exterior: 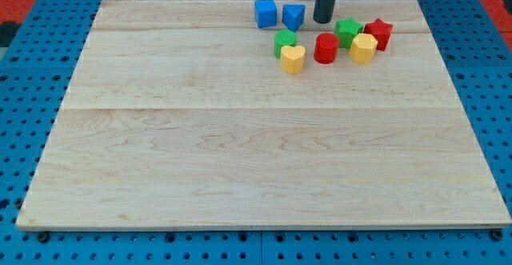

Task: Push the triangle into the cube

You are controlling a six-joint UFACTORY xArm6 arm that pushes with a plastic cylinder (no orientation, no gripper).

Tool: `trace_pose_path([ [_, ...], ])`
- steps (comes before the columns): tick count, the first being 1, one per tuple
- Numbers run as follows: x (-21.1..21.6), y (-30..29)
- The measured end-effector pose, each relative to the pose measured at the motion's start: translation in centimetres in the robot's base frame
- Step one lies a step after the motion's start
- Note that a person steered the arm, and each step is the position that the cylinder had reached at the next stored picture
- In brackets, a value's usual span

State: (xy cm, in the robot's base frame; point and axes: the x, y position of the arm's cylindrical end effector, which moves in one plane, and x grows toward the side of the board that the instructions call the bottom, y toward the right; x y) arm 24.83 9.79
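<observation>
1. camera view shows our rod coming down at the far edge of the wooden board (240,169), with my tip (322,21) resting on the surface; it is a plain rod, with nothing that could open, close or grip.
2. just left of my tip sits the blue triangle (294,15), close to it but whether they touch we cannot tell.
3. left of the triangle, just beside it with a narrow gap, stands the blue cube (266,13).
4. nearer us lie a green block (285,43) and a yellow heart (293,58), touching.
5. right of those sit a red cylinder (326,48), a green star (347,31), a yellow block (363,48) and a red star (378,34), clustered closely.
</observation>
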Motion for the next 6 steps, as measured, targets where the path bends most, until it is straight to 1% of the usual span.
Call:
trace_pose_path([
  [1,-0.3,-5.3],
  [2,-0.6,-8.6],
  [3,-0.6,-8.2],
  [6,-1.2,-3.0],
])
